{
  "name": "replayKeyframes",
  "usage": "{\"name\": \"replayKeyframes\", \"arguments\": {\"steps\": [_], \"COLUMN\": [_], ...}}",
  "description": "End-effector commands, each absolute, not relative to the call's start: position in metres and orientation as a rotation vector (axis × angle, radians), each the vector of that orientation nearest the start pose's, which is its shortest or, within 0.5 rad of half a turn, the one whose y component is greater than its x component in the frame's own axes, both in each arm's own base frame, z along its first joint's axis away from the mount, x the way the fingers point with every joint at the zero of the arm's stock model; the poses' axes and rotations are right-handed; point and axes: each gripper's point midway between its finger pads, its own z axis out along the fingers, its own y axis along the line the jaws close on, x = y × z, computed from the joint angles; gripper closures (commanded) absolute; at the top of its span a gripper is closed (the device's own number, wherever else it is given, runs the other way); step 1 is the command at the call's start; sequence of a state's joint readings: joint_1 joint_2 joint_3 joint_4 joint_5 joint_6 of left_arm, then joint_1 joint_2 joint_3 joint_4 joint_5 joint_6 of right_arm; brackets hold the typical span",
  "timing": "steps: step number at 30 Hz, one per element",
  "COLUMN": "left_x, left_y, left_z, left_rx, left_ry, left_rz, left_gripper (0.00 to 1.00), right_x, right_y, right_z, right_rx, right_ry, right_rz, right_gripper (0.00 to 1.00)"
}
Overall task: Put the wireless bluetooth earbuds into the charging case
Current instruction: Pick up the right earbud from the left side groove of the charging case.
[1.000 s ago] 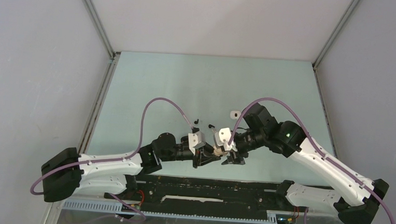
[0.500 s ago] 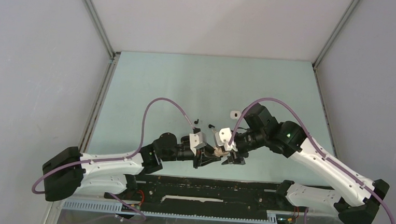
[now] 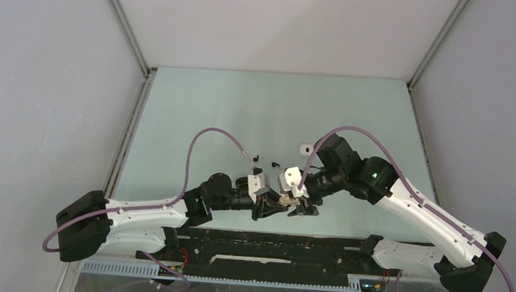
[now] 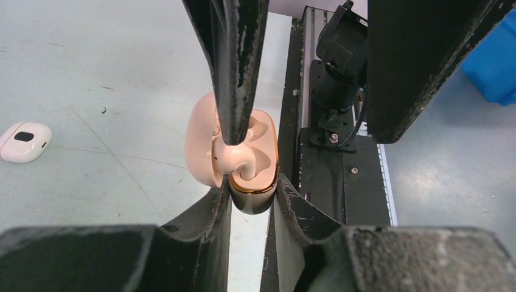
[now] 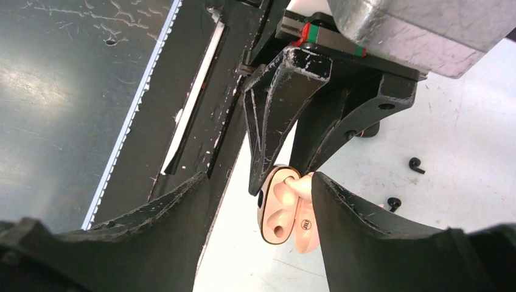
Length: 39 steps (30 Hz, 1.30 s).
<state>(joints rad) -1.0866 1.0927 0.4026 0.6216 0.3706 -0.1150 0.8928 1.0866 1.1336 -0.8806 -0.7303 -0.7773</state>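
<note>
My left gripper (image 4: 252, 190) is shut on the base of the beige charging case (image 4: 258, 182), holding it above the table with the lid (image 4: 198, 149) swung open. A beige earbud (image 4: 234, 159) sits partly in one well. One finger (image 4: 234, 73) of my right gripper (image 5: 260, 177) rests on top of that earbud. The right jaws stand wide apart around the case, open, and grip nothing. The second well (image 5: 278, 230) is empty. In the top view both grippers (image 3: 275, 204) (image 3: 300, 206) meet near the front edge. Two black earbuds (image 5: 415, 164) (image 5: 393, 202) lie on the table.
A white charging case (image 4: 24, 141) (image 3: 304, 149) lies shut on the table beyond the grippers. The black mounting rail (image 3: 269, 245) runs along the near edge just under the held case. Something blue (image 4: 493, 67) lies past the rail.
The right jaws have spread a little wider around the case. Both arms have shifted only slightly, and the left grip on the case is unchanged.
</note>
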Motion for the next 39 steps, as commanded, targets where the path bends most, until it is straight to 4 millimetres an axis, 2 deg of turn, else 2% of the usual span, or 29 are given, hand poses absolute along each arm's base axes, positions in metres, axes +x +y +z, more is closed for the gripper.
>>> {"name": "replayKeyframes", "arguments": {"steps": [1, 11, 39], "left_x": [0.107, 0.108, 0.119], "left_y": [-0.358, -0.353, -0.348], "left_z": [0.217, 0.222, 0.220], "left_rx": [1.064, 1.044, 1.007], "left_ry": [1.311, 1.296, 1.313], "left_rz": [-1.238, -1.229, -1.159], "left_gripper": [1.00, 1.00, 1.00], "right_x": [0.092, 0.097, 0.094], "right_y": [0.277, 0.280, 0.259], "right_z": [0.254, 0.241, 0.236], "right_rx": [-1.918, -1.949, -1.962], "right_ry": [1.196, 1.240, 1.295], "right_rz": [0.944, 0.922, 0.877], "right_gripper": [0.35, 0.35, 0.38]}}
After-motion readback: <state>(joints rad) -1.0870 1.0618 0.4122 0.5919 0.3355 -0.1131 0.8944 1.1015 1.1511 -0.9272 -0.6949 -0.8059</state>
